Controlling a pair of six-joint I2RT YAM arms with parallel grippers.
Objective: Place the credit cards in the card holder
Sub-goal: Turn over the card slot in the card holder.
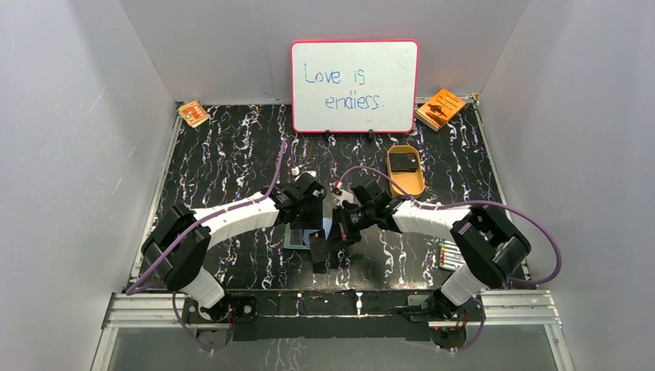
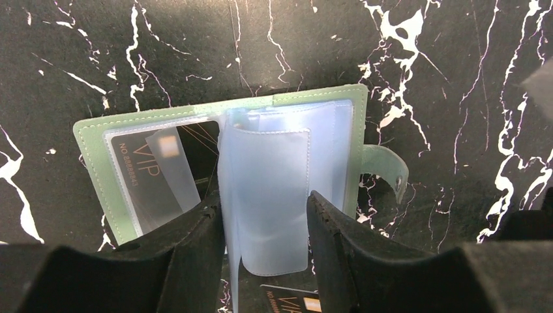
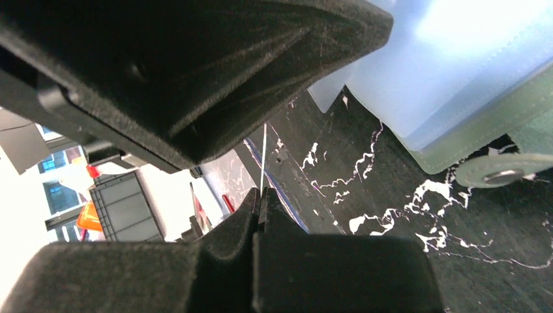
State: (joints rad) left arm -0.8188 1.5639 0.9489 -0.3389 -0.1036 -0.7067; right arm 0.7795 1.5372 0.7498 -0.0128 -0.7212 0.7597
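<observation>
The card holder (image 2: 91, 140) lies open on the black marbled table, green cover down and clear sleeves up; in the top view the card holder (image 1: 293, 238) sits between both arms. One dark VIP credit card (image 2: 140, 176) is inside its left sleeve. My left gripper (image 2: 264, 195) stands half apart, with a raised clear sleeve leaf (image 2: 264, 189) touching both fingers. My right gripper (image 3: 261, 195) is shut on a second credit card (image 3: 265, 156), seen edge-on just beside the holder's corner (image 3: 482, 140). That card (image 1: 320, 253) also shows as a dark card (image 2: 290, 301) below the leaf.
A tan oval tray (image 1: 407, 188) at the right holds another dark card (image 1: 403, 162). A whiteboard (image 1: 354, 85) stands at the back, with orange booklets at the back left (image 1: 194, 113) and back right (image 1: 440, 108). Small striped items (image 1: 448, 255) lie near the right arm.
</observation>
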